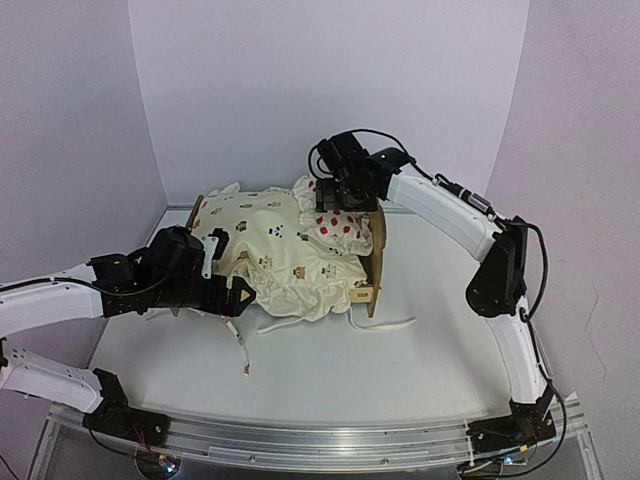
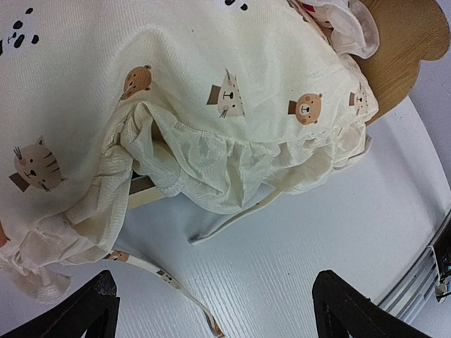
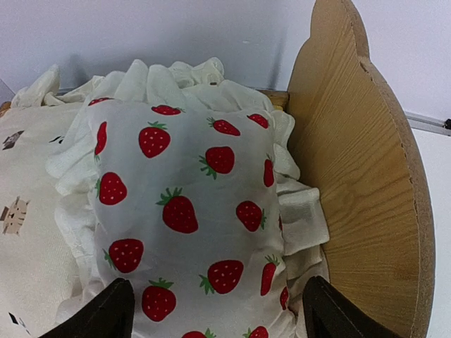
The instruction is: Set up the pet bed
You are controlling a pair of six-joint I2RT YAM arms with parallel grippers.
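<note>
A small wooden pet bed (image 1: 378, 255) sits mid-way across the desk (image 1: 420, 380), mostly hidden under a cream animal-print cushion (image 1: 275, 250). Only its curvy end board (image 3: 352, 183) at 3 o'clock shows clearly. A strawberry pillow (image 3: 183, 211) lies beside that board. The left hand (image 2: 218, 320), at 9 o'clock, and the right hand (image 3: 218, 317), over the pillow, both have their fingers apart.

Cushion (image 2: 211, 56) cream, animal faces (bears, cats); pillow (image 3: 183, 211) white, red strawberries; pet bed (image 3: 359, 176) tan.
</note>
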